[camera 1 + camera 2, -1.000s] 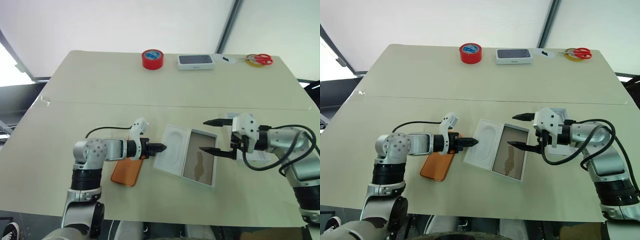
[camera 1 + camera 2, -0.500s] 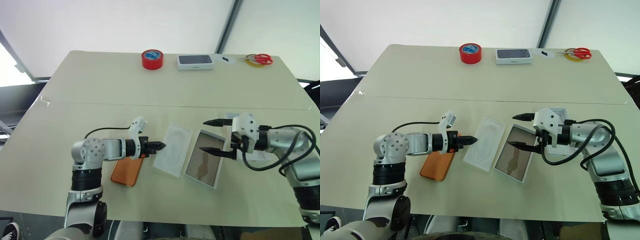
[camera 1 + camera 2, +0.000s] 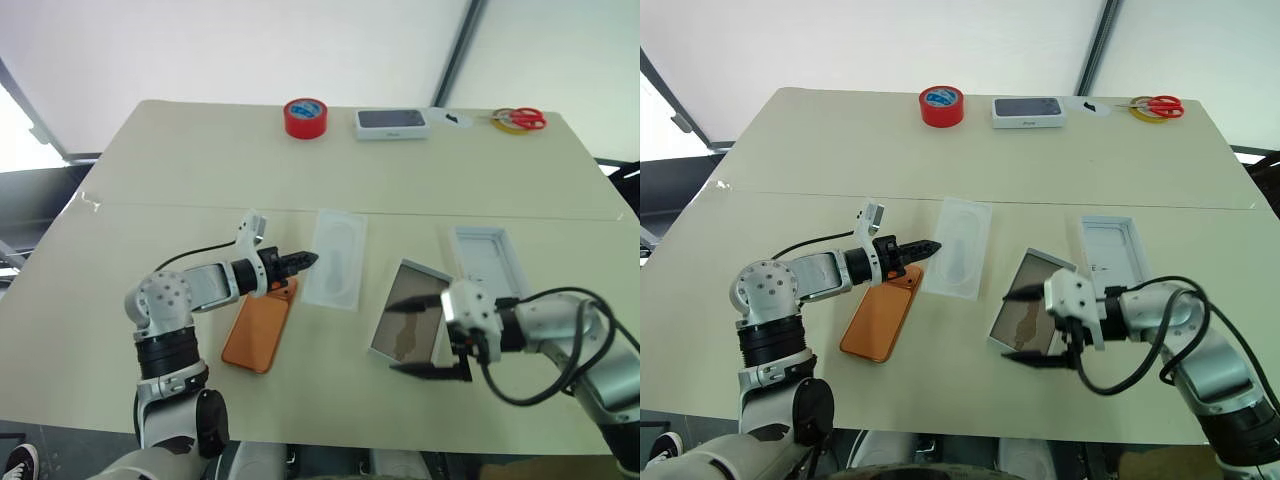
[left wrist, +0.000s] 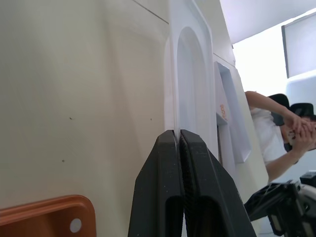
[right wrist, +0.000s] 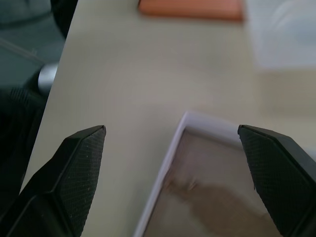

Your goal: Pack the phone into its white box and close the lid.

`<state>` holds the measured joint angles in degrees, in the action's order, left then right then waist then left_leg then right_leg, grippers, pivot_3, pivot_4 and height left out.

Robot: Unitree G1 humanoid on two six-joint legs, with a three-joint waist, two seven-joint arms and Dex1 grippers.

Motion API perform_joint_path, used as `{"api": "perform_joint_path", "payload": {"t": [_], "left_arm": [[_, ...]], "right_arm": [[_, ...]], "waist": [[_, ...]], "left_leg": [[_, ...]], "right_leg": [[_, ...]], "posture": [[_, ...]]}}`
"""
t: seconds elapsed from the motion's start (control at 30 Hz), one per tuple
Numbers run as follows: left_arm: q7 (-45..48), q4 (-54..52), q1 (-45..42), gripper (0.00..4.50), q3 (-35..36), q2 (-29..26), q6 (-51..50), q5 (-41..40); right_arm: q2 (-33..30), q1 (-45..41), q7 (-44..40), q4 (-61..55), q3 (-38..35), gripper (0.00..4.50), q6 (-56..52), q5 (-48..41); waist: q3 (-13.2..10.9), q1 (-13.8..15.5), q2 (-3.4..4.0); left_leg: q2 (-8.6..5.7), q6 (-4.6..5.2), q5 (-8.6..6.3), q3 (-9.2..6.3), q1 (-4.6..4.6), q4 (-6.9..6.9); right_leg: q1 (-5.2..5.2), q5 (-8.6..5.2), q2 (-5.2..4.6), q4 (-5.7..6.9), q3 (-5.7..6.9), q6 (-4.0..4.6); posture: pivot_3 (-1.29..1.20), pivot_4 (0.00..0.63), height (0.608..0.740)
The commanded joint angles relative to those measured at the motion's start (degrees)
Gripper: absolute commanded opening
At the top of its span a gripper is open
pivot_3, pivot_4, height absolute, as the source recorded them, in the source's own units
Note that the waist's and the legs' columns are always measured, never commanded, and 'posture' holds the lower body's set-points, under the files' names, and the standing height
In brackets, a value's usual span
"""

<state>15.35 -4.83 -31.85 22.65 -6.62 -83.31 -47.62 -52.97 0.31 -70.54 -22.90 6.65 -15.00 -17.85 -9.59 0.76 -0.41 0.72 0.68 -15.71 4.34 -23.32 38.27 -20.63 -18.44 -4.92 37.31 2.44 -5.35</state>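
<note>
The orange phone [image 3: 258, 325] lies flat on the table, its back up. Just beyond its far end my left gripper [image 3: 312, 260] is shut on the left edge of the white moulded insert [image 3: 336, 256], which the left wrist view shows running on from between the fingers [image 4: 168, 163]. To the right lies the white box [image 3: 410, 325], its brown floor bare. At the box's near end my right gripper [image 3: 1007, 327] stands open, one finger over the box and one beside it. The lid [image 3: 487, 262] lies open side up behind the right arm.
Along the far edge of the table stand a red tape roll [image 3: 305, 117], a closed white box with a dark phone picture [image 3: 392, 123] and red-handled scissors [image 3: 520, 119]. A person [image 4: 276, 133] stands beyond the table in the left wrist view.
My left gripper shut on the insert and drew it away from the box, toward the table's far side. My right gripper dropped back to the box's near end, uncovering the lid.
</note>
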Motion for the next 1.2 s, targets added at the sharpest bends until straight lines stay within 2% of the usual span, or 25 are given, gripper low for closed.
{"api": "perform_joint_path", "payload": {"t": [0.03, 0.13, 0.3, 0.4, 0.43, 0.63, 0.8, 1.0, 1.1, 1.2], "left_arm": [[0.9, -2.7, 0.1, 0.04, -2.0, -0.3, 2.1, -0.5], [1.1, -2.9, 0.5, 0.04, -2.6, -0.5, 2.9, -0.8], [1.5, -3.3, 0.4, 0.0, -2.8, -0.6, 4.6, -1.5], [0.1, -2.6, -0.8, 0.0, -1.9, 0.0, 4.8, -1.9], [0.2, -2.7, -0.8, 0.0, -2.0, 0.0, 5.3, -1.9], [-0.3, -2.7, -1.1, 0.0, -1.4, 0.6, 5.6, -2.8], [-2.2, -2.3, -2.2, 0.0, 0.3, 1.9, 5.1, -4.6], [-4.2, -0.6, -3.1, 0.0, 0.5, 3.5, 6.5, -4.6], [-4.7, -0.5, -2.9, 0.0, 0.2, 4.0, 6.8, -4.4], [-5.2, -0.1, -2.7, 0.0, -0.6, 4.5, 7.4, -3.7]], "right_arm": [[-0.7, -0.3, 0.3, 1.7, 0.8, 4.5, 4.5, 4.0], [0.5, -1.8, 0.5, 3.6, 0.6, 4.5, 4.5, 3.4], [2.9, -4.7, 1.3, 6.7, 1.1, 2.13, 6.8, 3.6], [4.0, -6.1, 1.7, 8.9, 1.8, 0.47, 8.2, 5.1], [4.1, -6.4, 1.7, 9.7, 2.2, 0.04, 9.2, 6.0], [5.6, -10.0, 1.8, 13.5, 4.0, 0.04, 12.0, 8.8], [10.3, -17.7, 5.3, 19.4, 6.6, 0.04, 12.8, 13.1], [14.7, -21.9, 6.7, 20.1, 8.4, 0.04, 7.5, 13.4], [15.0, -22.0, 5.5, 18.6, 7.8, 0.96, 4.3, 10.8], [14.8, -22.3, 7.0, 16.4, 4.9, 2.45, 3.4, 9.1]], "waist": [[0.0, 0.0, -0.04], [0.0, -0.1, -0.05], [-0.1, -0.1, -0.11], [-0.1, 0.0, -0.12], [-0.1, 0.0, -0.12], [-0.1, -0.1, -0.12], [-0.1, -0.3, -0.18], [-0.1, 0.0, -0.19], [-0.1, 0.0, -0.22], [-0.1, -0.1, -0.22]], "left_leg": [[0.0, -0.01, 0.0, 0.0, 0.01, 0.0], [0.0, -0.04, 0.02, 0.0, 0.02, 0.0], [0.02, -0.05, 0.03, -0.01, 0.02, -0.01], [0.02, -0.06, 0.04, -0.01, 0.02, 0.01], [0.02, -0.06, 0.04, -0.01, 0.02, 0.01], [0.03, -0.07, 0.05, -0.01, 0.02, 0.01], [0.1, -0.15, 0.09, -0.01, 0.04, 0.01], [0.11, -0.18, 0.11, -0.02, 0.0, -0.02], [0.09, -0.18, 0.11, -0.02, -0.02, 0.02], [0.1, -0.18, 0.11, -0.02, -0.01, 0.01]], "right_leg": [[0.0, 0.0, 0.0, 0.0, 0.0, 0.0], [0.0, 0.0, 0.01, 0.01, 0.0, 0.0], [0.0, 0.0, 0.04, 0.0, 0.0, 0.0], [0.01, 0.0, 0.04, 0.0, 0.01, 0.0], [0.01, 0.0, 0.04, 0.0, 0.01, 0.0], [0.01, 0.0, 0.08, 0.0, 0.01, 0.0], [0.0, 0.0, 0.16, 0.02, 0.01, 0.0], [-0.03, 0.0, 0.19, 0.01, 0.02, 0.0], [-0.02, 0.01, 0.16, 0.01, 0.02, -0.01], [-0.04, 0.01, 0.17, 0.02, 0.02, -0.01]], "posture": [[0.0, 0.15, 0.73], [0.0, 0.15, 0.73], [0.0, 0.15, 0.73], [0.0, 0.15, 0.73], [0.0, 0.15, 0.73], [0.0, 0.15, 0.73], [0.0, 0.15, 0.73], [0.0, 0.15, 0.73], [0.0, 0.15, 0.73], [0.0, 0.15, 0.73]]}}
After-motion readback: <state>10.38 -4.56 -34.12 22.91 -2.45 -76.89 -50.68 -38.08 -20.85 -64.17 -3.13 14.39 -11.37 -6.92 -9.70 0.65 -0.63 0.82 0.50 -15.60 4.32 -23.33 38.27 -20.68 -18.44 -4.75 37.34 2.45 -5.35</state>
